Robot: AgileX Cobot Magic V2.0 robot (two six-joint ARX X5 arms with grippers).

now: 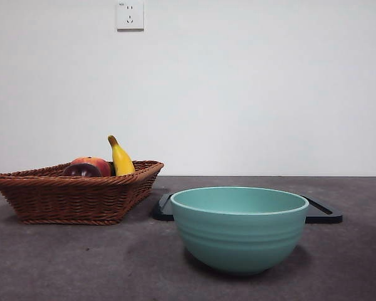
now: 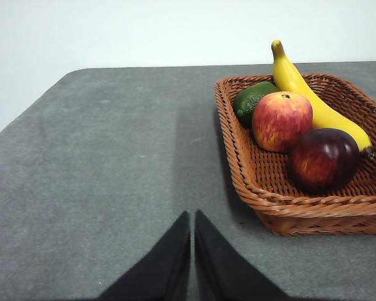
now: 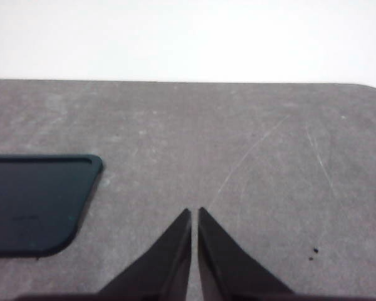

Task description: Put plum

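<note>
Both my grippers, left (image 2: 192, 216) and right (image 3: 194, 213), pinched closed, empty. Plum (image 2: 323, 158) in wicker basket (image 2: 263, 188): open left wide, descend from above, avoid apple (image 2: 282, 120).

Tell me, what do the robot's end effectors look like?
Only their tips show. The left end effector has two plain matte black jaws, each tapering to a sharp point like a beak. The right end effector looks the same. No cables or markings are visible.

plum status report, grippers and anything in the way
Left gripper shut, empty, over bare table short of the basket. Right gripper shut, empty, near the black tray. Plum untouched in basket, beside red-orange fruit and banana; top clear.
</note>
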